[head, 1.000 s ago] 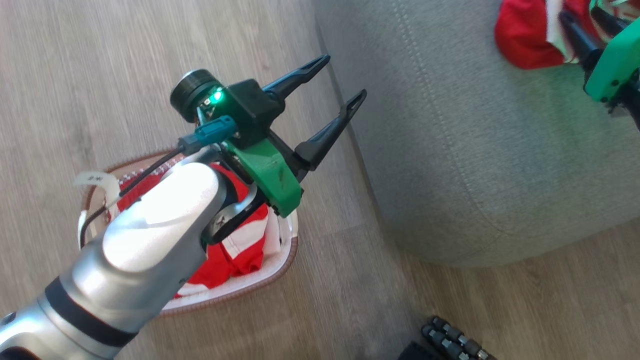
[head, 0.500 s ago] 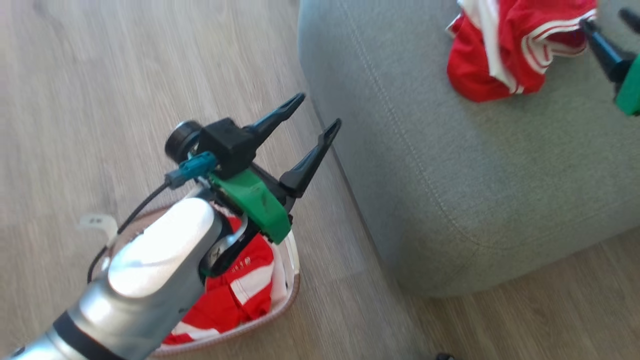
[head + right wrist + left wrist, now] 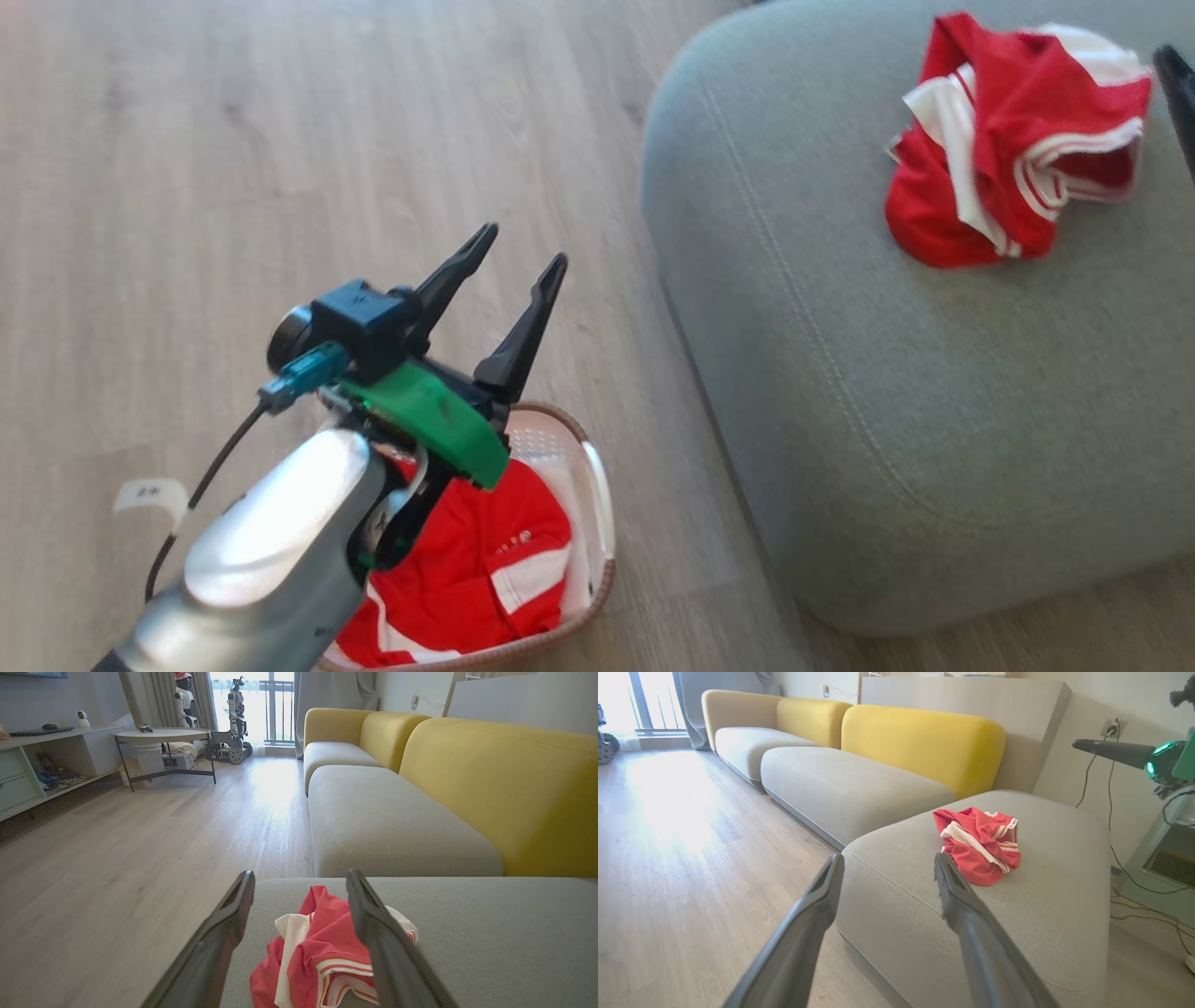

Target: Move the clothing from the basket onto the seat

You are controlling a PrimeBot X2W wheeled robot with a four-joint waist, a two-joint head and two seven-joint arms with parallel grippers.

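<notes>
1 garment (image 3: 1013, 159) lay on the seat (image 3: 887, 401) before the right gripper (image 3: 299, 875), fingers spread and empty. A 2nd garment (image 3: 457, 579) sat in the basket (image 3: 597, 485) under the left gripper (image 3: 523, 245), also spread, likely next to reach down.

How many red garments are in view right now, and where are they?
2. One crumpled garment lies on the seat. A second garment sits in the basket, partly behind the left arm, so more may be hidden underneath.
</notes>
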